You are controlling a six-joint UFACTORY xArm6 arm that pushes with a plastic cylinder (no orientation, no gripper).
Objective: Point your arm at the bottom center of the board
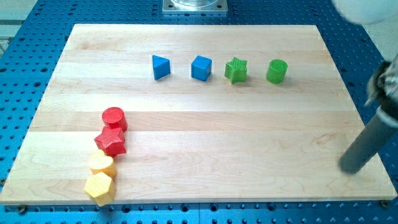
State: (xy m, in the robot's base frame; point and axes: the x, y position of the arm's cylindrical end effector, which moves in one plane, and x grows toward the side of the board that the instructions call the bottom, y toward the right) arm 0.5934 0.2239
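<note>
My tip (352, 168) rests on the wooden board (205, 137) near its lower right corner, far from all blocks. A blue triangle block (160, 67), a blue cube (201, 68), a green star (236, 70) and a green cylinder (277, 71) stand in a row near the view's top. A red cylinder (114, 118), a red star (111, 142), a yellow block (102, 164) and a yellow hexagon (99, 188) form a touching line at the lower left.
The board lies on a blue perforated table (25, 68). The arm's grey base plate (195, 6) is at the view's top centre. The arm's white body (388, 81) hangs over the right edge.
</note>
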